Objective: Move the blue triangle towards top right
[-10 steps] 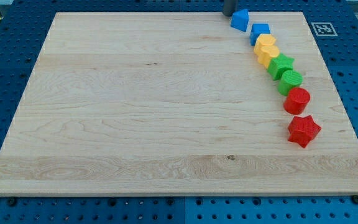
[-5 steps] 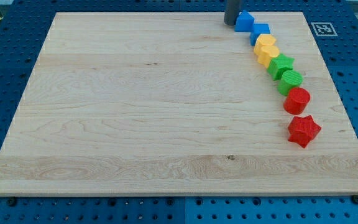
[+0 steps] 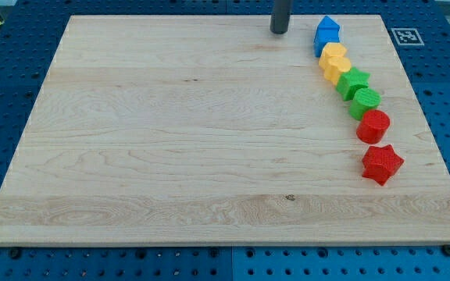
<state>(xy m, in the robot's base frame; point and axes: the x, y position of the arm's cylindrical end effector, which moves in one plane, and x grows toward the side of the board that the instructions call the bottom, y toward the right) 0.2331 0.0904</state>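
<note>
The blue triangle (image 3: 329, 24) lies near the board's top right, just behind a blue block (image 3: 326, 40). My tip (image 3: 279, 32) stands on the board to the left of the triangle, apart from it by a clear gap. The two blue blocks head a curved line of blocks running down the right side.
Below the blue blocks come two yellow blocks (image 3: 336, 62), a green star (image 3: 355, 81), a green cylinder (image 3: 366, 101), a red cylinder (image 3: 373, 125) and a red star (image 3: 382, 163). A printed marker (image 3: 406, 36) sits right of the wooden board (image 3: 170, 140).
The blue triangle has slid right and now sits just behind the blue block. My tip pushed it, then drew back to the left.
</note>
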